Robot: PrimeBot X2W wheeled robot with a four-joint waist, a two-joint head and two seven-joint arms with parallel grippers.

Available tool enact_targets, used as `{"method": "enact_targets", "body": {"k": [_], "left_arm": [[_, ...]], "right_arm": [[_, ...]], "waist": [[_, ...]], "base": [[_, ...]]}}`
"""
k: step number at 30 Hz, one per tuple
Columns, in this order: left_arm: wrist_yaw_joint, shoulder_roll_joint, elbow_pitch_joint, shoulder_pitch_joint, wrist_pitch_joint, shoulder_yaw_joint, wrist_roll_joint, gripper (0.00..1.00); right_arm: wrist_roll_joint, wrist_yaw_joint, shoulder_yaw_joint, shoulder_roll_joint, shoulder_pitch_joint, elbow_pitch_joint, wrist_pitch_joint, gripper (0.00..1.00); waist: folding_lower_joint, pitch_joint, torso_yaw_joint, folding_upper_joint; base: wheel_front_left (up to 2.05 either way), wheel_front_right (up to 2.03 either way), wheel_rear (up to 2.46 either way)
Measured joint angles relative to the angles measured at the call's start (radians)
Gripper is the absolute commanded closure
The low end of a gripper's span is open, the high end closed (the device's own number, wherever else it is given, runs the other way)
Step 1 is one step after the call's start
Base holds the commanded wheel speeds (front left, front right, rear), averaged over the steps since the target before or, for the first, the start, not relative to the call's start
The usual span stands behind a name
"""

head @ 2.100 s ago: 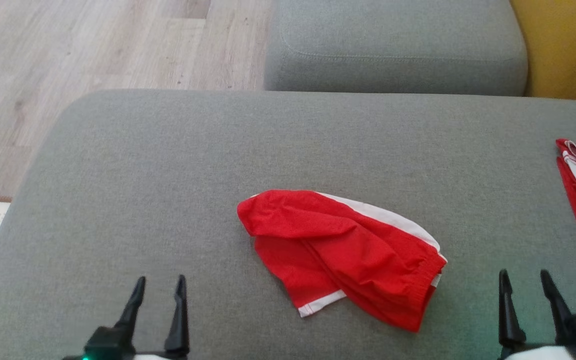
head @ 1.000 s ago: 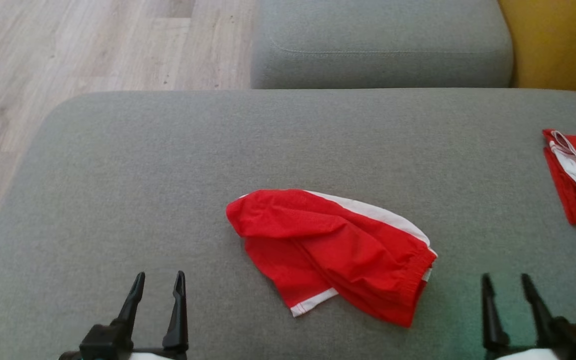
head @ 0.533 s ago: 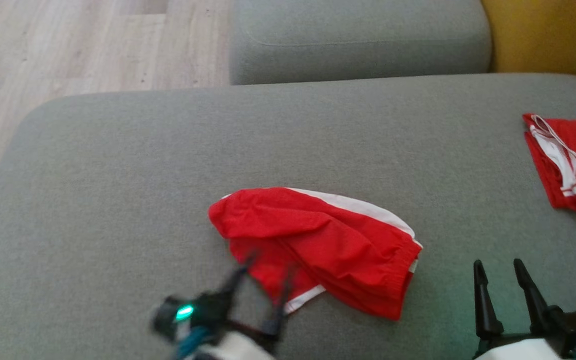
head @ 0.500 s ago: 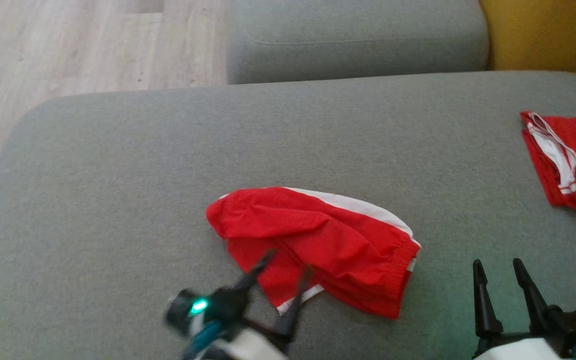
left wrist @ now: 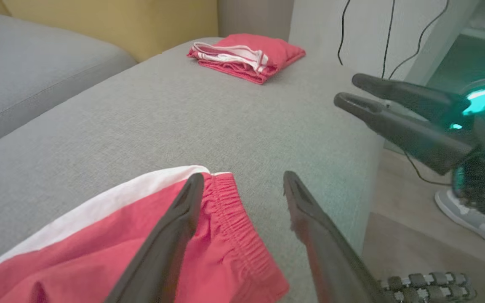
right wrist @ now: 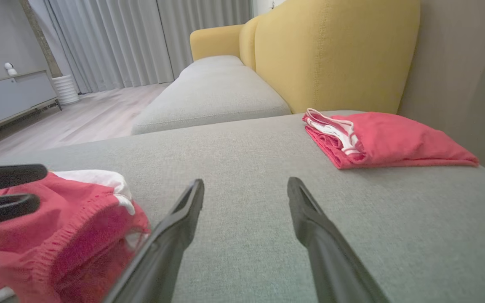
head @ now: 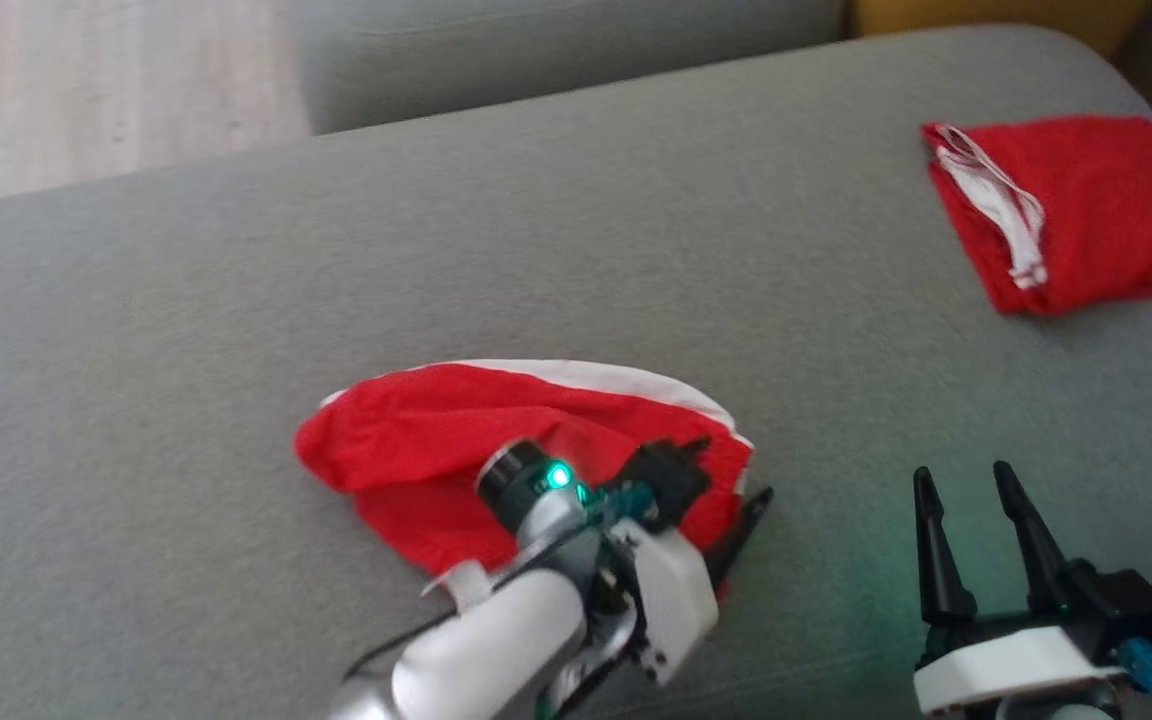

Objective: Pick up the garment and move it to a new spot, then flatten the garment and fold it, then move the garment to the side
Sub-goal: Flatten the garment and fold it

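- Grey cushion (head: 236,300): fabric top, carries two items.
- Garment (head: 406,440): red with white band, crumpled; gathered edge below one finger of the left gripper (left wrist: 243,176), other finger over bare cushion.
- Folded red cloth (head: 1106,210): well ahead of the right gripper (right wrist: 246,182) fingers, offset right.

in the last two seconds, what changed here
The left pincer swung in from the lower left and across the red garment; its open jaws now straddle the elastic end, with nothing gripped. The head camera also turned, so that view shifted. Unchanged: the garment heaped on the couch, the folded red garment, and the right pincer open at lower right.
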Motion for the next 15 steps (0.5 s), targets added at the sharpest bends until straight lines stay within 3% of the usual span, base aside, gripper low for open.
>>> {"method": "enact_targets", "body": {"k": [7, 15], "left_arm": [[0.081, -0.001, 0.118, -0.103, 0.04, -0.094, -0.071, 0.0], [0.143, -0.002, 0.208, -0.165, 0.091, -0.195, -0.137, 0.0]], "right_arm": [[0.007, 0.0, 0.016, 0.0, -0.004, 0.007, 0.0, 0.0], [0.016, 0.0, 0.03, 0.0, -0.021, 0.016, 0.0, 0.0]], "waist": [[0.0, 0.019, -0.054, 0.0], [0.0, 0.028, -0.078, 0.0]], "base": [[0.0, 0.0, 0.0], [0.0, 0.0, 0.0]]}}
